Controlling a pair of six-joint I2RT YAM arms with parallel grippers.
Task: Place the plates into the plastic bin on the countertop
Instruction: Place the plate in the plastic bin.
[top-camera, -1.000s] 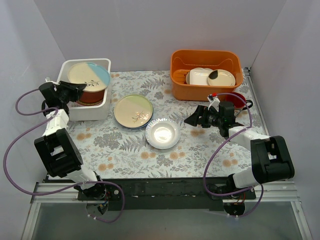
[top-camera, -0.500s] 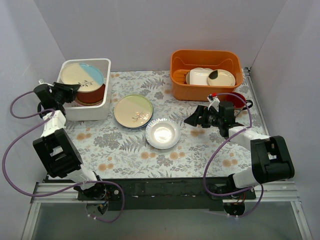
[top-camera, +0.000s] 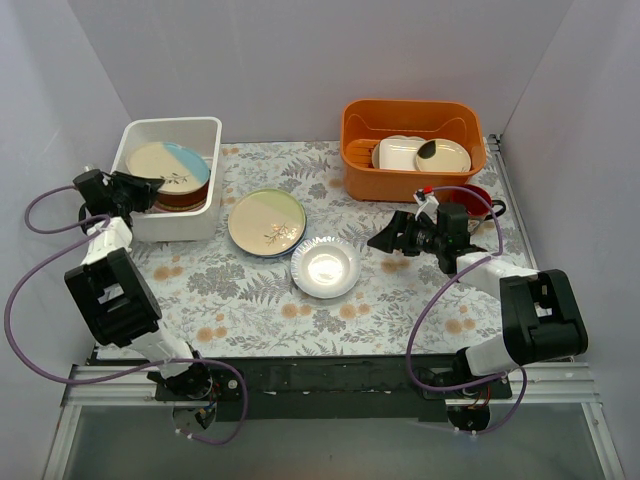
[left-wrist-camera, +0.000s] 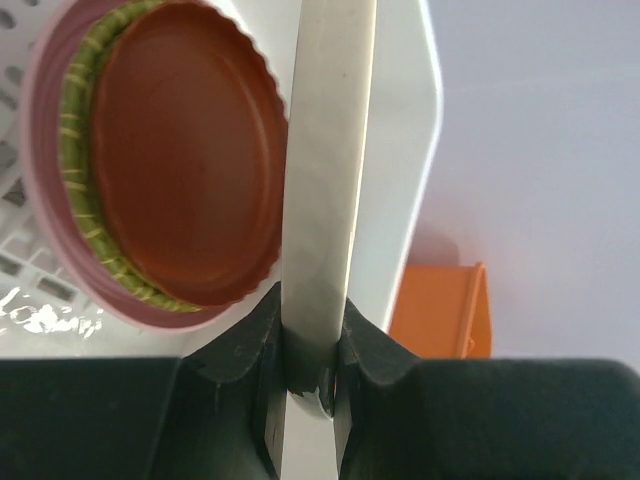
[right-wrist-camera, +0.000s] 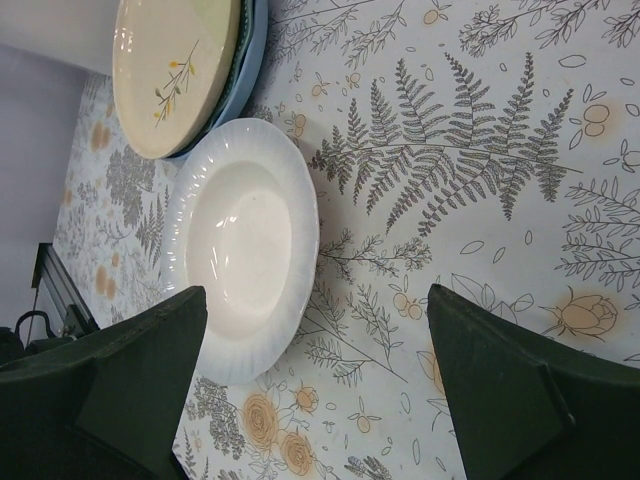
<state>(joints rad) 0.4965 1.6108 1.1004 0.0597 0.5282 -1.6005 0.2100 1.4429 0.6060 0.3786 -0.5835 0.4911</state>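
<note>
At least three plates (top-camera: 266, 222) on countertop (top-camera: 250, 290), three in bin (top-camera: 172, 122); left fingers (left-wrist-camera: 235, 370) pinch teal-cream plate (top-camera: 168, 163), right fingers (right-wrist-camera: 130, 370) spread.

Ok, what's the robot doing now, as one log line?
left gripper: shut on teal plate, in bin | right gripper: open, near white plate | on countertop: white plate, green plate stacked on blue

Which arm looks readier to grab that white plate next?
Right. The right gripper is open, facing the white plate; the left gripper is shut on the cream-blue plate in the bin.
</note>
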